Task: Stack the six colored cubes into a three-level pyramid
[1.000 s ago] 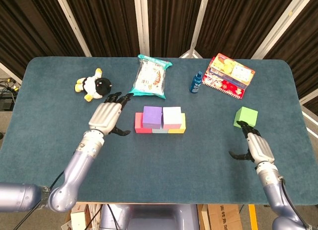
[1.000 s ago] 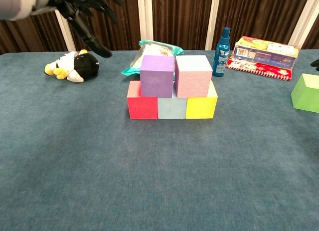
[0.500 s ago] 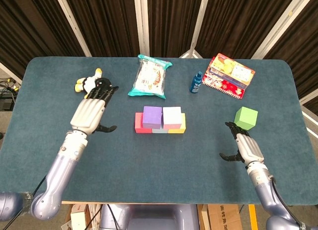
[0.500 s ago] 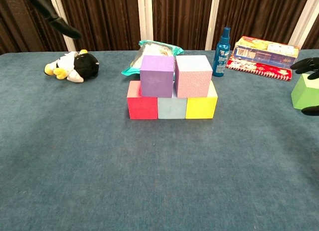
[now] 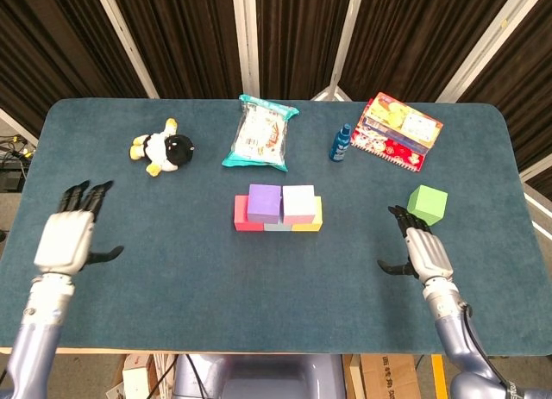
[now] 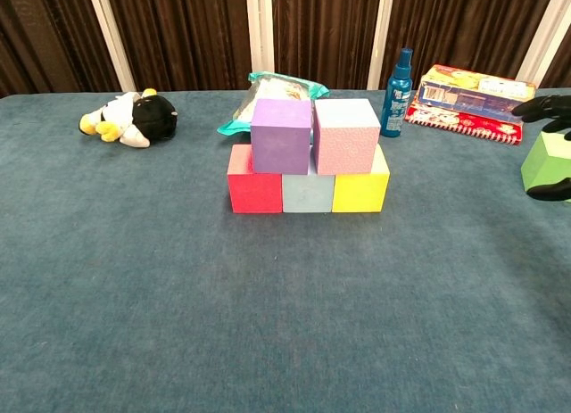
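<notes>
Two levels built; right hand [image 5: 424, 251] spread, empty, beside green cube [image 5: 428, 203], moving away from it; left hand [image 5: 65, 238] spread, parked clear.

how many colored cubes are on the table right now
6: red cube, light blue cube and yellow cube in the bottom row; purple cube and pink cube on them; green cube apart, right.

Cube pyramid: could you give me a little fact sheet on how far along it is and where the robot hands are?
bottom level: red cube, pale blue cube, yellow cube in a row
second level: purple cube, pink cube
top level: not yet placed
remaining: green cube, alone on the table
right robot hand: open, beside green cube
left robot hand: open, far from stack
</notes>
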`<move>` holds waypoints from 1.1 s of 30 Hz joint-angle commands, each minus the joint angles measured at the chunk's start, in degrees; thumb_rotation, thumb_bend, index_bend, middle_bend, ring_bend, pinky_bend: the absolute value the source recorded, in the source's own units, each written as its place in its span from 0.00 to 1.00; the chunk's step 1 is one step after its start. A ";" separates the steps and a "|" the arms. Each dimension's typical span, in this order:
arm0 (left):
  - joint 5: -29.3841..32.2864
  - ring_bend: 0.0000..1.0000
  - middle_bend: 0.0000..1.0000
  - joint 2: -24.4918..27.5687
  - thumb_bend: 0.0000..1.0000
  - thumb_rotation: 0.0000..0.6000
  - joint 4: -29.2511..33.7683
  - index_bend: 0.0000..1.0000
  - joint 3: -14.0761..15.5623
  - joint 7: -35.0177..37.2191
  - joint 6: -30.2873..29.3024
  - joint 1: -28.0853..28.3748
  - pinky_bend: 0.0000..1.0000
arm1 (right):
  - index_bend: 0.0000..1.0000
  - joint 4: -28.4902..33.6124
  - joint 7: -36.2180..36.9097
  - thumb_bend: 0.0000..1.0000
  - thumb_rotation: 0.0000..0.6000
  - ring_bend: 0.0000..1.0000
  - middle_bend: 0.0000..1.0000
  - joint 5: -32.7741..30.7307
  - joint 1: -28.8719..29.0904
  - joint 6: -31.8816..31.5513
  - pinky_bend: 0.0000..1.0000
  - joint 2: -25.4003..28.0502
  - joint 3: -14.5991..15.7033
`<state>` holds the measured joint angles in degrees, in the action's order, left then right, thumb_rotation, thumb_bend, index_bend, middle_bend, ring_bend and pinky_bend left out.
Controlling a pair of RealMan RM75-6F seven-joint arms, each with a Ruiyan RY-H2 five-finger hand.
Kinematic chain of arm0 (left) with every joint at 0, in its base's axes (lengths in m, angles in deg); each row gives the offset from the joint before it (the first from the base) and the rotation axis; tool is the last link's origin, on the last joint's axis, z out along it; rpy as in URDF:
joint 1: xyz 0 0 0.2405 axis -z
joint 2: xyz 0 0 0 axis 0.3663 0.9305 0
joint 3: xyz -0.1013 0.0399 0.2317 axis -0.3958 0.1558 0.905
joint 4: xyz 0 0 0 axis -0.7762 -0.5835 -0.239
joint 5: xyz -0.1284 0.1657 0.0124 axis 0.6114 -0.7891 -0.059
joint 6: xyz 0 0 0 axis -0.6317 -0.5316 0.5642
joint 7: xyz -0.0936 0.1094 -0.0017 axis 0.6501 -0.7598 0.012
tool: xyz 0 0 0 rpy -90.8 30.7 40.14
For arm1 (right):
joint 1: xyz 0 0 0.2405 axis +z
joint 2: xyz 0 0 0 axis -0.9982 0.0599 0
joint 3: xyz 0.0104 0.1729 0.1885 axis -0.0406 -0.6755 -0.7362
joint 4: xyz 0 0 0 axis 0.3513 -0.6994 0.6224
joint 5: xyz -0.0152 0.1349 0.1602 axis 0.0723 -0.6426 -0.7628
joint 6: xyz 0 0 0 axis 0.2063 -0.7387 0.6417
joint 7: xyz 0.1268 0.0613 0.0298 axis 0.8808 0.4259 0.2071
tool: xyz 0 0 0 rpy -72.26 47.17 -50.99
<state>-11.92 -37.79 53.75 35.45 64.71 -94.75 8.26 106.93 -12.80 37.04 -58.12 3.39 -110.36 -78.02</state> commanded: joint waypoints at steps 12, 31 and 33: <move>-3.27 0.01 0.10 3.81 0.16 1.00 -3.68 0.00 -3.54 6.05 -1.37 -5.48 0.04 | 0.00 1.04 -8.41 0.26 1.00 0.00 0.00 -5.95 5.73 -1.58 0.01 -7.35 -1.41; -2.60 0.01 0.10 6.60 0.16 1.00 -1.91 0.00 -8.00 8.47 1.54 -8.41 0.04 | 0.00 -1.99 -15.38 0.26 1.00 0.00 0.00 -15.69 13.16 -3.81 0.01 -15.51 -4.50; -2.50 0.01 0.10 6.56 0.16 1.00 -2.01 0.00 -8.25 8.41 1.99 -8.60 0.04 | 0.00 -2.05 -15.67 0.26 1.00 0.00 0.00 -16.12 13.49 -4.10 0.01 -15.84 -4.57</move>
<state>-14.46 -31.20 51.78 27.30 73.15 -92.88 -0.27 104.92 -28.38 21.02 -44.71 -0.63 -126.10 -82.54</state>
